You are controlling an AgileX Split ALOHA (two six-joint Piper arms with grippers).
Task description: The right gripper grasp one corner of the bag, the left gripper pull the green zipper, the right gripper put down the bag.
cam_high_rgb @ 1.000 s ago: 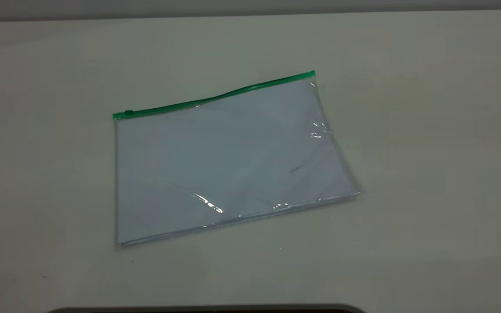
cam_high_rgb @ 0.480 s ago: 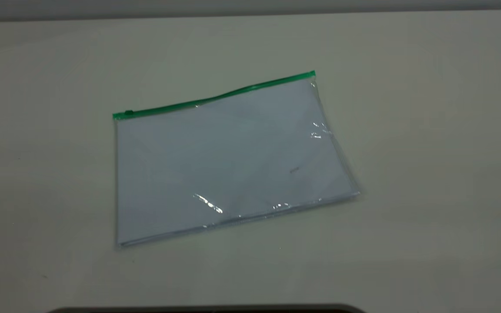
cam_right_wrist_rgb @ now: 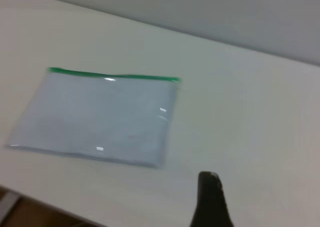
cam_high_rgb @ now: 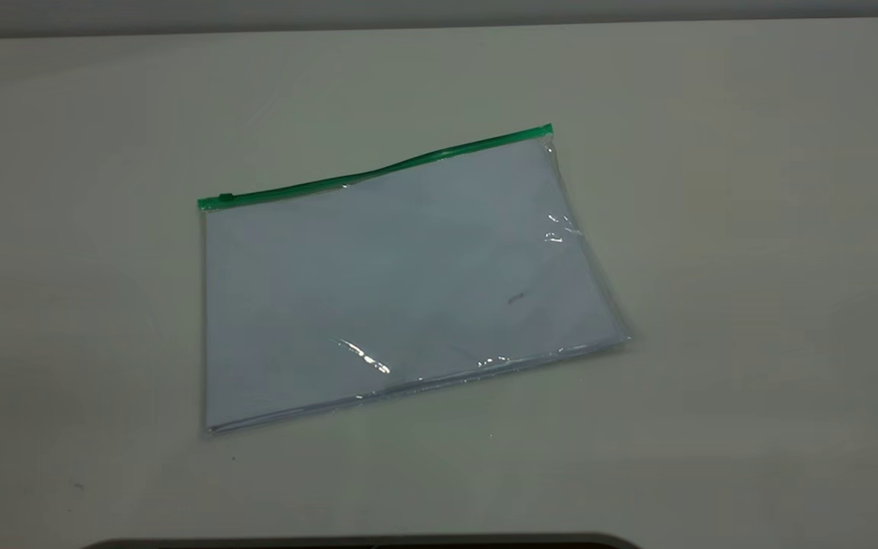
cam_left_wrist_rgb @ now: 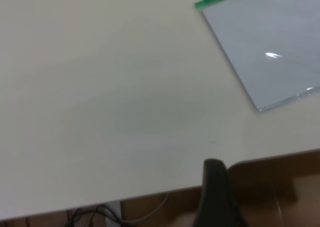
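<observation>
The bag (cam_high_rgb: pixel 401 282) lies flat on the bench (cam_high_rgb: pixel 751 229), long side going left to right. Its green zipper (cam_high_rgb: pixel 378 172) runs along the far edge. Both grippers are well away from it. The left gripper looks nearer a corner. I cannot tell if either one's fingers are wide or narrow.

The exterior view looks steeply down on the surface (cam_high_rgb: pixel 751 229) with the bag (cam_high_rgb: pixel 401 290) at centre. Both wrist views look obliquely from farther off at opposite sides, each sharing that bag (cam_left_wrist_rgb: pixel 270 47) (cam_right_wrist_rgb: pixel 100 117) and one dark finger.
</observation>
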